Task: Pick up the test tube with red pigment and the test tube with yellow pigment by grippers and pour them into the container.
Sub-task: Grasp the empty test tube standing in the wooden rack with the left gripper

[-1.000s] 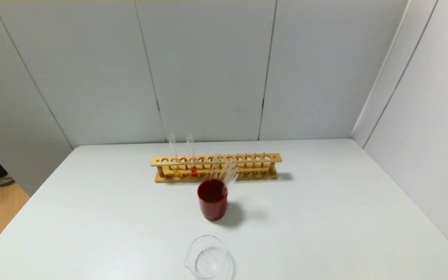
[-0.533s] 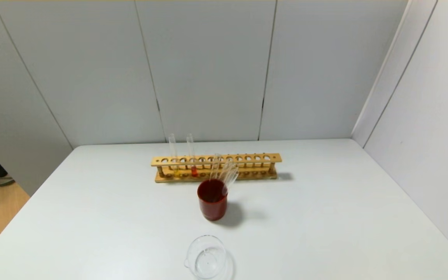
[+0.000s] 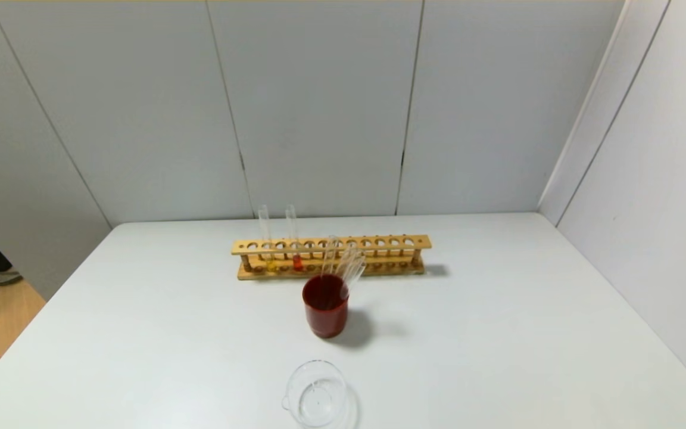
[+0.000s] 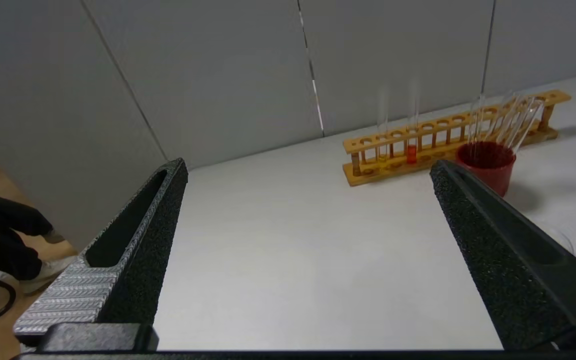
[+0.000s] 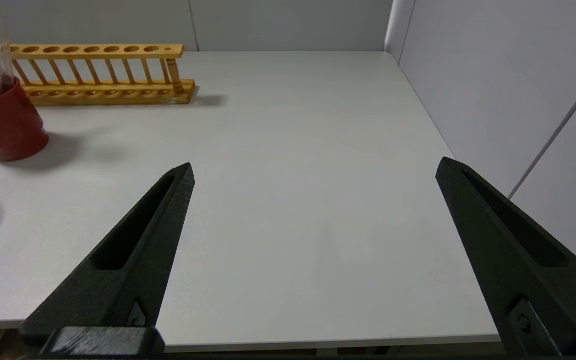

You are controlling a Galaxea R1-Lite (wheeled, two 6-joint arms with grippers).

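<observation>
White table (image 3: 498, 333), grey panel walls. Yellow tube (image 3: 267, 238), red tube (image 3: 293, 237) upright in rack (image 3: 379, 243), 12 o'clock from container (image 3: 315, 394). Left gripper (image 4: 308, 167), right gripper (image 5: 315, 167) at near edge, jaws spread, empty.

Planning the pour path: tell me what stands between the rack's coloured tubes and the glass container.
In the head view, the red cup holding clear tubes stands between the wooden rack and the container, slightly right of the straight line.

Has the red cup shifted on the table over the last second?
No. The red cup stands in the same spot in front of the wooden rack, as before.
</observation>
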